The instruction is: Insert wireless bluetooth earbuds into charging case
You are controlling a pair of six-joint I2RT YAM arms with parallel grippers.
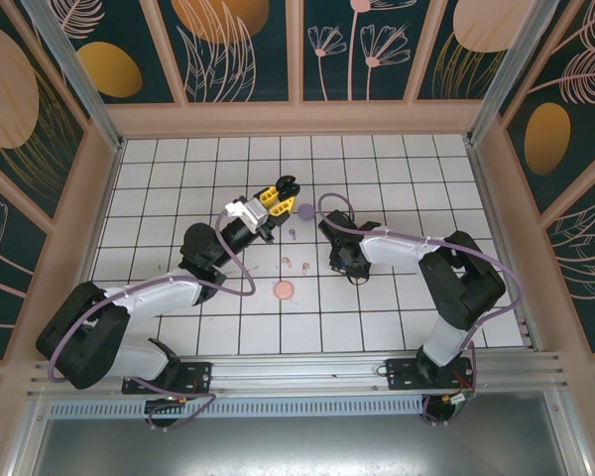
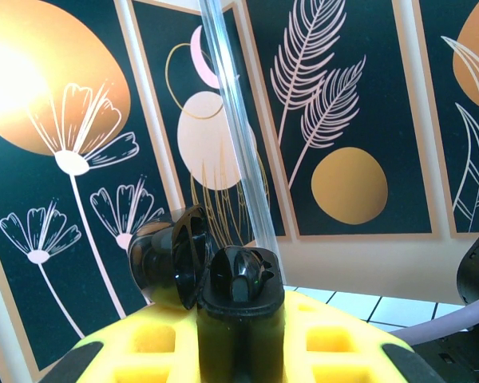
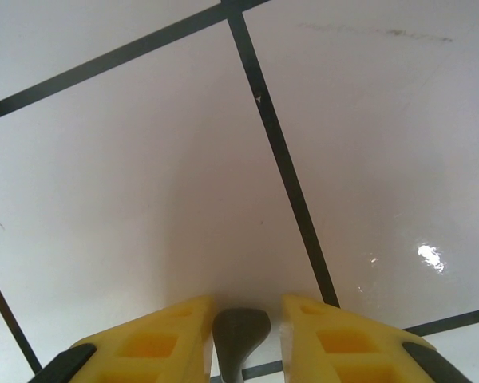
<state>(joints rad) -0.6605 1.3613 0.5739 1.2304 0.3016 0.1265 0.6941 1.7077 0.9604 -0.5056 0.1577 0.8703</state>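
The black charging case (image 2: 239, 299) stands lifted in my left gripper (image 2: 239, 319), which is shut on it, with its lid (image 2: 166, 255) swung open to the left. In the top view this gripper (image 1: 276, 194) hovers above the floor's middle. My right gripper (image 3: 247, 307) is pressed down to the white tile, its yellow fingers (image 3: 156, 343) open narrowly around a black earbud (image 3: 241, 329), with a small gap on the right side. Two pale pink earbuds (image 1: 288, 262) and a lilac earbud (image 1: 291, 234) lie between the arms.
A lilac round case (image 1: 304, 210) lies just right of the left gripper. A pink round case (image 1: 284, 291) lies nearer the bases. The right gripper (image 1: 341, 260) sits low beside the pink earbuds. Patterned walls (image 1: 297, 59) enclose the tiled floor.
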